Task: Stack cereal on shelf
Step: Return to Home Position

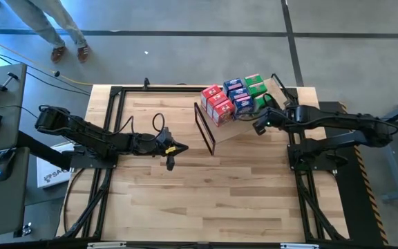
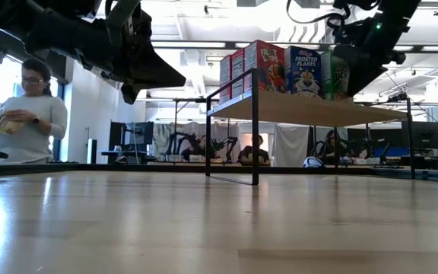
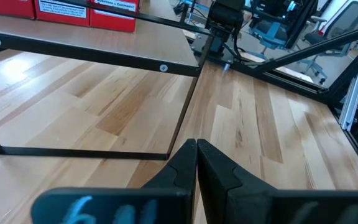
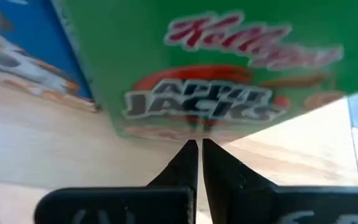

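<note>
The shelf point(image 1: 235, 124) is a tilted plywood board with a black frame end point(image 1: 206, 131), standing on the table's far right. Red point(image 1: 216, 104), blue point(image 1: 239, 93) and green point(image 1: 256, 86) cereal boxes stand in rows on it; the low view shows them upright on the board point(image 2: 295, 108). My right gripper point(image 1: 259, 126) is shut at the near green box point(image 4: 204, 68), beside a blue box point(image 4: 23, 43). My left gripper point(image 1: 171, 149) is shut and hangs above the table's middle, left of the frame end point(image 3: 92, 59), touching nothing. My right gripper point(image 4: 197, 146) meets the green box with its shut fingertips at the lower edge of the printed front face point(image 4: 194, 132). The fingers come slanting down from the shelf's near right side. The box stands on the shelf board point(image 4: 42, 143) and looks slightly tilted.
The right arm's base frame point(image 1: 309, 152) stands by the shelf. A wide bare stretch of planked tabletop point(image 1: 206, 200) lies on the near side. A person point(image 2: 21, 114) stands beyond the far left edge. A keyboard and mouse point(image 1: 2, 166) sit on a side desk.
</note>
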Robot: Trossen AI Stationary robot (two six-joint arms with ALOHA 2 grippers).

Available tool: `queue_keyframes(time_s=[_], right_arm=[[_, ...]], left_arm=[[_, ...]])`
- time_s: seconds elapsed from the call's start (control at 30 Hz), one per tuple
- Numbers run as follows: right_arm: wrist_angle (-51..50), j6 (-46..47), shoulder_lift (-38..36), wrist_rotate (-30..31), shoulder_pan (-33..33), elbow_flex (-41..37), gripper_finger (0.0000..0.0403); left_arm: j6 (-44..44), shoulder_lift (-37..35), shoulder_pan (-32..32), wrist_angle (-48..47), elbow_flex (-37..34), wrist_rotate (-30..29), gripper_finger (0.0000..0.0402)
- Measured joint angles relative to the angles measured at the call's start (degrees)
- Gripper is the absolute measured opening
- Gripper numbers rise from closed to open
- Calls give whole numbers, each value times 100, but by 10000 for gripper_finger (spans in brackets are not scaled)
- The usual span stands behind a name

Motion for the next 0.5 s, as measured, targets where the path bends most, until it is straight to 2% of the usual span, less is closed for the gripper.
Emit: queue_keyframes(time_s=[0.27,0.5], right_arm=[[169,121,-144,-150,283,0,4],[785,-233,-124,-335,302,0,4]], left_arm=[[0,0,-6,-2,0,0,5],[-2,0,-6,-1,0,0,5]])
